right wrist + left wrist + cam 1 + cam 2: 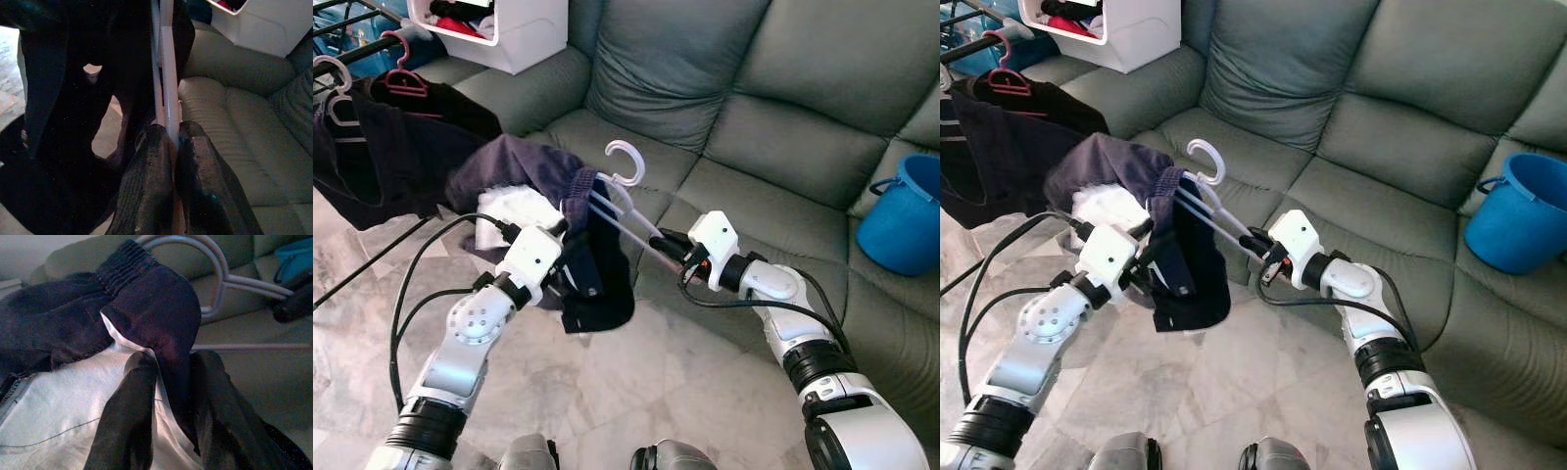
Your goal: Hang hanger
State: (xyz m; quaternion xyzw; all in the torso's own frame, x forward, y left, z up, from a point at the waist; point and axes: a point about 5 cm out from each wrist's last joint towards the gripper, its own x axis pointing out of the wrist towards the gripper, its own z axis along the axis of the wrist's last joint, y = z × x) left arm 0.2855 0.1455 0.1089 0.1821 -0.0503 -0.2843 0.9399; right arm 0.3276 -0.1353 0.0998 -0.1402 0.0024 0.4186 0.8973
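Hanging is not yet done — the right gripper (668, 245) pinches the white hanger (625, 196) above the sofa (754, 108), the left gripper (570, 279) clamps its dark garment (597, 284), well apart from the rack (352, 44).

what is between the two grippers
The dark shorts hang there on the white hanger, seen in both eye views. The left gripper pinches the cloth; the right gripper is shut on the hanger's end.
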